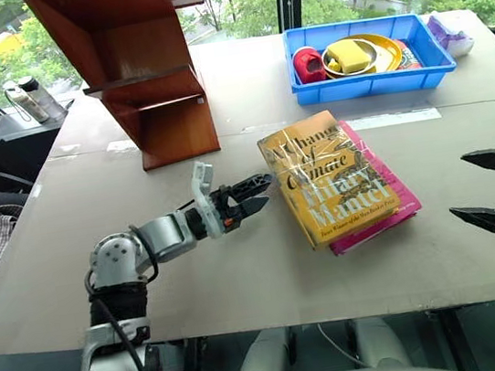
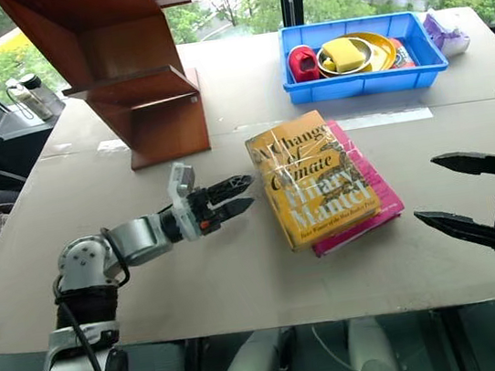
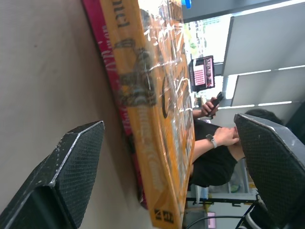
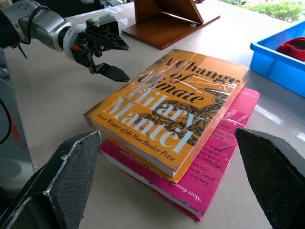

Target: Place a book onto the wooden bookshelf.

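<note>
The yellow-orange book (image 1: 327, 177), lettered "A Change of Climate, Hilary Mantel", lies flat on a pink book (image 1: 383, 218) in the middle of the table. My left gripper (image 1: 256, 194) stands open just left of the book's spine edge, its fingertips level with it and one over the other. In the left wrist view the book (image 3: 153, 95) fills the gap ahead of the fingers. My right gripper (image 2: 456, 193) hangs open off to the right, well apart from the books. The wooden bookshelf (image 1: 140, 67) stands at the back left.
A blue tray (image 1: 369, 84) with a yellow plate and toy food sits at the back right. A bottle (image 1: 28, 103) stands left of the shelf. A person's hand with a phone (image 3: 209, 106) shows beyond the table in the left wrist view.
</note>
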`<action>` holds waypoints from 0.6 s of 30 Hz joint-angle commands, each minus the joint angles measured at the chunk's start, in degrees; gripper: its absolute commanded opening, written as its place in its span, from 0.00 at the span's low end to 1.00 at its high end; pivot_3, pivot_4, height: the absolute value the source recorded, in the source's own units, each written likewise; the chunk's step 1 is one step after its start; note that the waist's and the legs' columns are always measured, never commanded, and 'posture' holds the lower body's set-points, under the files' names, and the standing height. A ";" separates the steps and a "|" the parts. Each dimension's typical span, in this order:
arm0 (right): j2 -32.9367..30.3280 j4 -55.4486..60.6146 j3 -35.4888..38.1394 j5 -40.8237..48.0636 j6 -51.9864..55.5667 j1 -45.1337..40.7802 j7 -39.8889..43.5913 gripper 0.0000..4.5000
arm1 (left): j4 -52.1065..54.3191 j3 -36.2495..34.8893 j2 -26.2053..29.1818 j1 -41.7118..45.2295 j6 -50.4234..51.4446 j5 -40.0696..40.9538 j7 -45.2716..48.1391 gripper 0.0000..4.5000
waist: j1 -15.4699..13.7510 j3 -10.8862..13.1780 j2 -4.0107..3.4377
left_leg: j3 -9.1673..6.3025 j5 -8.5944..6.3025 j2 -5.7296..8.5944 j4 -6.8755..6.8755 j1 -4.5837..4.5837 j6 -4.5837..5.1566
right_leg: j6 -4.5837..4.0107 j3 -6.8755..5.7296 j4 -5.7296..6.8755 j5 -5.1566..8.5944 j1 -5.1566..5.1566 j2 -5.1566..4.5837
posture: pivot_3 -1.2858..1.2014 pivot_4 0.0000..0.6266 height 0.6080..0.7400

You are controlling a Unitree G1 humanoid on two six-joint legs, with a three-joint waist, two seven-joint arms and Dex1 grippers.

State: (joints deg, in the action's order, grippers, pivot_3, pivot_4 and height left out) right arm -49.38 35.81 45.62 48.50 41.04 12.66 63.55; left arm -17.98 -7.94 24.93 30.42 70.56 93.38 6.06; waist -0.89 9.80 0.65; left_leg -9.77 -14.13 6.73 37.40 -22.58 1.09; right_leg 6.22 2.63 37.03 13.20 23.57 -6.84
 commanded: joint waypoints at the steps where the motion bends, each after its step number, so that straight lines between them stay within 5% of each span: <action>1: 0.29 3.38 2.22 2.79 -0.39 1.14 -2.31 1.00 | -6.09 1.16 -4.00 3.55 0.59 -5.54 2.85 1.00 | -0.03 0.00 0.01 | -0.01 0.01 0.00 0.00 -0.02 -0.01 | 0.00 -0.01 -0.01 0.00 0.00 0.00 | 0.52 0.24 1.00; 6: 0.20 4.93 3.25 4.59 -0.79 2.97 -4.53 1.00 | -9.62 2.12 -8.59 6.36 2.63 -12.77 8.10 1.00 | 0.04 0.00 0.04 | 0.02 0.02 0.02 0.00 -0.05 -0.03 | 0.00 0.00 -0.07 0.00 0.01 -0.02 | 0.52 0.24 1.00; 9: 0.23 6.16 3.75 5.60 -0.95 4.16 -5.64 1.00 | -9.90 1.30 -9.98 6.36 3.27 -15.90 10.30 0.84 | 0.02 0.00 0.04 | 0.01 0.02 0.02 -0.01 -0.05 -0.03 | 0.01 -0.01 -0.07 0.01 0.00 -0.02 | 0.52 0.24 1.00; 18: 0.16 5.62 1.91 6.51 -2.29 4.99 -6.75 1.00 | -5.34 -5.55 -8.28 4.48 6.86 -16.74 13.00 0.08 | 0.24 -0.01 0.06 | 0.00 0.02 0.00 -0.01 -0.05 -0.03 | 0.02 -0.01 -0.07 0.01 0.01 -0.03 | 0.52 0.24 1.00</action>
State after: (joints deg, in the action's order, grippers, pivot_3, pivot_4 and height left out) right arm -49.12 41.18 47.46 54.12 39.80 17.84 57.10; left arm -25.61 -11.17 15.65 35.26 76.17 75.56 18.46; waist -0.65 9.79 0.71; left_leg -9.77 -14.11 6.73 37.39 -22.63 1.06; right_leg 6.24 2.61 36.96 13.20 23.58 -6.86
